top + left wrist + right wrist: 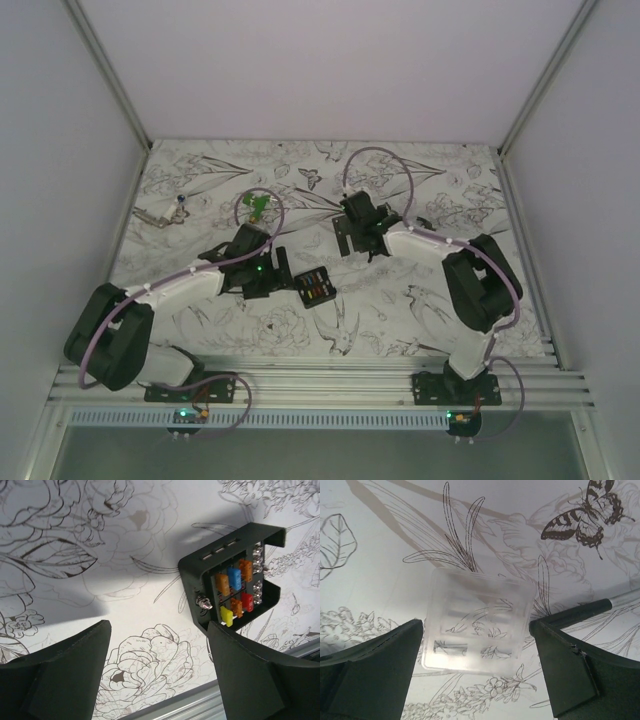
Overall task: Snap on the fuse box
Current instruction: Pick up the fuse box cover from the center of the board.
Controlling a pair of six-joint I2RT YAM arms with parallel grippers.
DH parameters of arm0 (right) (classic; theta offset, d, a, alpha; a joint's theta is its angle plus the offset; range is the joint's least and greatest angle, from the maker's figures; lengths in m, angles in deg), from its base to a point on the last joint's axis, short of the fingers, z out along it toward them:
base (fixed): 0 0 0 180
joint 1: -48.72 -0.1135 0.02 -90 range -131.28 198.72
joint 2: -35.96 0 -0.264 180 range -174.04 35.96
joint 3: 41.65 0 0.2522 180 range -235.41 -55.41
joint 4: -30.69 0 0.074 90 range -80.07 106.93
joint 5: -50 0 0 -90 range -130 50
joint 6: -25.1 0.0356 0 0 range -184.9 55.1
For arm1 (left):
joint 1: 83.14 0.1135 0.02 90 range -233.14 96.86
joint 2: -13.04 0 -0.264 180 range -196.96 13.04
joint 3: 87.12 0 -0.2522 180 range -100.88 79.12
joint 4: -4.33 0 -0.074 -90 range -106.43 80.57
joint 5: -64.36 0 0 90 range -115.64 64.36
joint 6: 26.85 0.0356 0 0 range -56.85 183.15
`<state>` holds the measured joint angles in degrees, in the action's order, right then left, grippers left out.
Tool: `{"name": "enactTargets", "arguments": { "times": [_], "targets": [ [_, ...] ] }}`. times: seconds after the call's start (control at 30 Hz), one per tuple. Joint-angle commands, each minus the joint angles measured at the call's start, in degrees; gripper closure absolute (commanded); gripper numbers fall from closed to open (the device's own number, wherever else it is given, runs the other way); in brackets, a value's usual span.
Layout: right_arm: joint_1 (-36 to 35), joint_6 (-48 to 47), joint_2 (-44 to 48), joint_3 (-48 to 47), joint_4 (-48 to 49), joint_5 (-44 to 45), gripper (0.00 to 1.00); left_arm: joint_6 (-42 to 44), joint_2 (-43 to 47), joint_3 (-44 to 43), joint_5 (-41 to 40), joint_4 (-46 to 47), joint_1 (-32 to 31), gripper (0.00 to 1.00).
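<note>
The fuse box (235, 590) is a small black square box lying on the patterned table, its top open, with orange, blue, red and yellow fuses showing. It also shows in the top view (316, 287). My left gripper (157, 645) is open and empty. The box lies just beyond its right finger (250, 675), outside the jaws. A clear plastic cover (477, 622) lies flat on the table. My right gripper (476, 630) is open just above it, one finger on each side, apart from it. In the top view the right gripper (358, 235) hides the cover.
A small green plastic piece (255, 205) lies behind the left gripper. A small metal item (165, 212) lies at the far left. A thin dark stick with a pale end (615, 600) lies by the right finger. The aluminium rail (330, 380) runs along the near edge.
</note>
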<state>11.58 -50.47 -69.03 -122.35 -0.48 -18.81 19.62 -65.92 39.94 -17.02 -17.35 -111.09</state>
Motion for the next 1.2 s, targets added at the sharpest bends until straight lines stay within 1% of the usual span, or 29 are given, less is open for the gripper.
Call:
{"name": "enactTargets", "arguments": {
  "times": [0.0,0.17,0.37,0.57,0.93,1.17],
  "targets": [
    [1.41,5.19,3.96,0.97,2.01,-7.02,0.01,3.78,-1.53,-3.72,-0.82,-3.28,0.73,0.18],
    [3.08,6.34,3.24,0.73,2.20,-8.21,0.00,5.28,-3.02,-6.61,0.86,-4.44,0.96,0.21],
    [4.73,5.95,2.44,1.19,2.32,-8.37,0.00,4.36,-2.92,-5.14,2.23,-4.47,0.96,0.22],
    [6.84,6.24,2.24,2.73,4.98,-14.59,0.00,4.17,-2.28,-3.88,2.67,-4.53,0.96,0.21],
    [6.05,7.68,-0.70,0.92,2.05,-13.71,0.00,2.50,-1.24,-2.88,2.95,-4.56,-0.25,0.20],
    [4.20,8.29,-3.27,-1.46,-1.84,-7.80,0.00,1.87,-0.57,-2.39,1.86,-4.58,-1.73,0.19]
  ]
}}
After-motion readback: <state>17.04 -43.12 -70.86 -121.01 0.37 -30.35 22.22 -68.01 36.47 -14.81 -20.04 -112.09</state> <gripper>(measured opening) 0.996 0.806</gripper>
